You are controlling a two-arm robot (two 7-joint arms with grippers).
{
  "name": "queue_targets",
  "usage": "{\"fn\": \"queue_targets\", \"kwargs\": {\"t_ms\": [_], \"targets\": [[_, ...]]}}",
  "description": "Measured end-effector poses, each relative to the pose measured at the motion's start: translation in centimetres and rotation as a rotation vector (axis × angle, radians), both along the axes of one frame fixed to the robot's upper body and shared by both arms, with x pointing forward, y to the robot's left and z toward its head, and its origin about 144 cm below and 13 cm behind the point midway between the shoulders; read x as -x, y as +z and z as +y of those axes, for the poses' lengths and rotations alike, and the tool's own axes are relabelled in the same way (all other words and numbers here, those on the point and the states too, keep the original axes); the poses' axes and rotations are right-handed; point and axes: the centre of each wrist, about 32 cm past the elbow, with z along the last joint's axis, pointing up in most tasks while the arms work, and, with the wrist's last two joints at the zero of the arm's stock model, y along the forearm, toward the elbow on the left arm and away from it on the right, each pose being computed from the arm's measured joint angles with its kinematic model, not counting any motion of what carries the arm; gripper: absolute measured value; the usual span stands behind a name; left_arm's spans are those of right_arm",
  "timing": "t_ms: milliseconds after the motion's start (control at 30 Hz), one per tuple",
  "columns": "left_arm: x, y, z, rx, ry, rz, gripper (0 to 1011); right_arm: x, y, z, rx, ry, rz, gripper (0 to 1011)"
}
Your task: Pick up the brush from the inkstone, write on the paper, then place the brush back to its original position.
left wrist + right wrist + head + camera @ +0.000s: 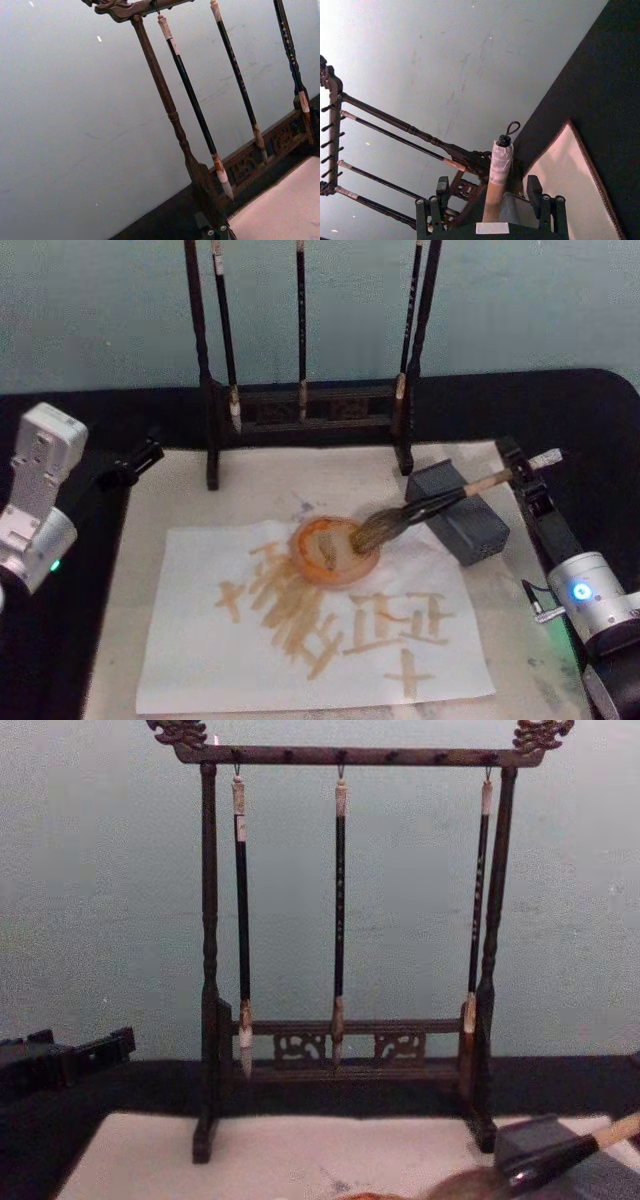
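The brush (440,498) lies slanted across the dark grey inkstone (472,528) at the right of the mat. Its bushy head rests in an orange dish (333,552). My right gripper (522,472) is at the brush's whitish top end. In the right wrist view this gripper (488,183) is open, one finger on each side of the taped handle (499,162), with gaps between. The paper (240,660) lies in front, covered with tan strokes. My left gripper (128,464) is parked at the mat's left edge. The chest view catches the brush (575,1148) on the inkstone (535,1135).
A dark carved wooden rack (300,405) with three thin hanging brushes stands at the back of the off-white mat (170,502). The orange dish sits on the paper's upper middle. Black table surface surrounds the mat on both sides.
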Motion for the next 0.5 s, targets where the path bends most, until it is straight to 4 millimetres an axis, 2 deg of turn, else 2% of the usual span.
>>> {"fn": "queue_targets", "kwargs": {"t_ms": [500], "targets": [[0.0,0.0,0.0,0.0,0.0,0.0,1000,-0.8,0.21,0.04,0.019,0.007,0.008,1003]]}}
